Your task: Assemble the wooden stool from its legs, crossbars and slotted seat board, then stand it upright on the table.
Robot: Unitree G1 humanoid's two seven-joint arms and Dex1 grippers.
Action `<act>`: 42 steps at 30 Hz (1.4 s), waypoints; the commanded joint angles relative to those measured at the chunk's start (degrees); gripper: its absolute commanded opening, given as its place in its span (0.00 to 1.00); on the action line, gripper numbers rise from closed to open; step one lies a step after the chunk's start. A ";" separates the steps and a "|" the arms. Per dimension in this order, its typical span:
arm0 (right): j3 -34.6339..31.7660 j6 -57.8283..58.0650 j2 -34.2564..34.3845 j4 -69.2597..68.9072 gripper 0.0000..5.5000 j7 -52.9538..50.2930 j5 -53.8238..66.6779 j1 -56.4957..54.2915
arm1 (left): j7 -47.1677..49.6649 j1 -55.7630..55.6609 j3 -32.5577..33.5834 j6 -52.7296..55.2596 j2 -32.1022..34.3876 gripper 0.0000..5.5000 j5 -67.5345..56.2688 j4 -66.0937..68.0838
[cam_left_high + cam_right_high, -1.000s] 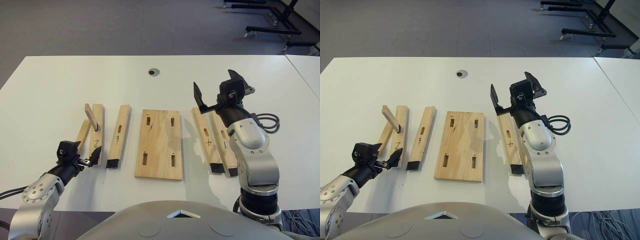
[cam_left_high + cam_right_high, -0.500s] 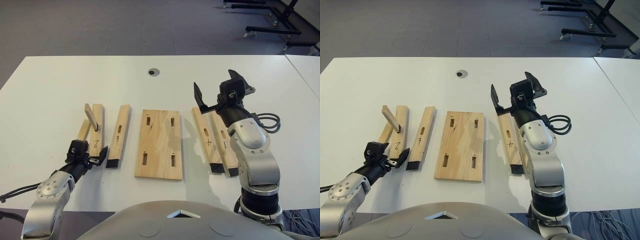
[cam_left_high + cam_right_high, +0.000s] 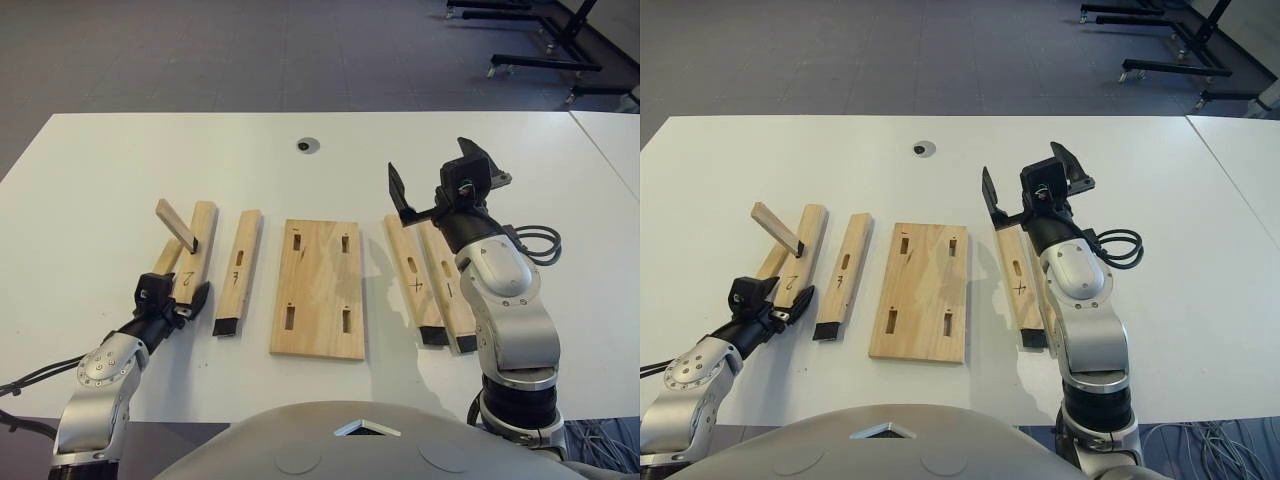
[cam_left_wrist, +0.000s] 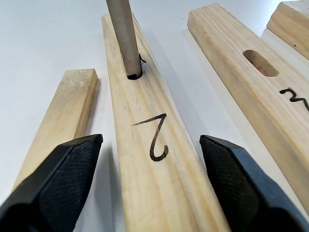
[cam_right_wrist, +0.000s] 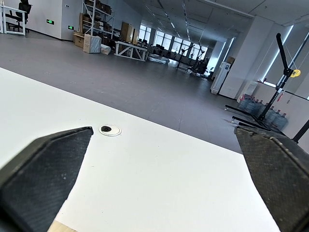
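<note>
Stool parts flat on the table [image 3: 100, 170] — nothing gripped.

Head view: the seat board [image 3: 318, 287] lies mid-table. The left gripper [image 3: 175, 297] sits low at the near end of the leg marked 2 [image 3: 190, 255], whose slot holds a tilted crossbar [image 3: 175, 224]. The right gripper [image 3: 432, 175] hangs raised over the far ends of the right-hand legs [image 3: 413, 278]. Left wrist view: wide-open fingers [image 4: 58, 179] flank that leg without clasping it, with a loose crossbar [image 4: 63, 116] just beside it. Right wrist view — fingers [image 5: 43, 169] far apart, empty, above the table.

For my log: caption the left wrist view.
Open left tool flanks leg 2, a tilted crossbar seated in its slot.
</note>
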 commanded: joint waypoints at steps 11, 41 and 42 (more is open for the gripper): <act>0.43 -0.41 1.10 0.46 0.98 -1.44 -0.31 -0.99 | -0.29 -0.05 -0.28 -2.19 0.48 0.37 1.98 5.48; -10.78 -8.39 6.67 3.05 0.98 -0.39 13.08 -4.48 | 1.84 -36.11 0.87 16.33 -5.08 0.37 -24.28 -9.56; -11.74 -8.55 6.67 3.01 0.98 0.61 15.39 -4.77 | 0.98 -37.11 0.97 16.13 -4.55 0.37 -24.44 -8.16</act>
